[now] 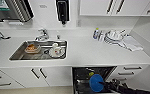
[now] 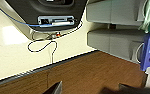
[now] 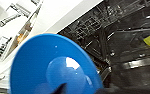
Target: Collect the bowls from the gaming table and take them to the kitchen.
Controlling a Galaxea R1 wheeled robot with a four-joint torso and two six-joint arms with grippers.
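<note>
Right tool (image 1: 104, 83) has the blue bowl (image 1: 96, 83) clamped by its rim, hanging right over the open dishwasher (image 1: 83, 75) under the worktop (image 1: 91, 53). Small yellow object sits in the rack just past it. The left tool is open and empty.

I stand in a kitchen: white cabinets (image 1: 96, 6), a white table (image 1: 91, 51) with a steel sink (image 1: 18, 53) (dishes inside), a black soap dispenser (image 1: 62, 10) on the wall, an open dishwasher (image 1: 82, 73) below.
</note>
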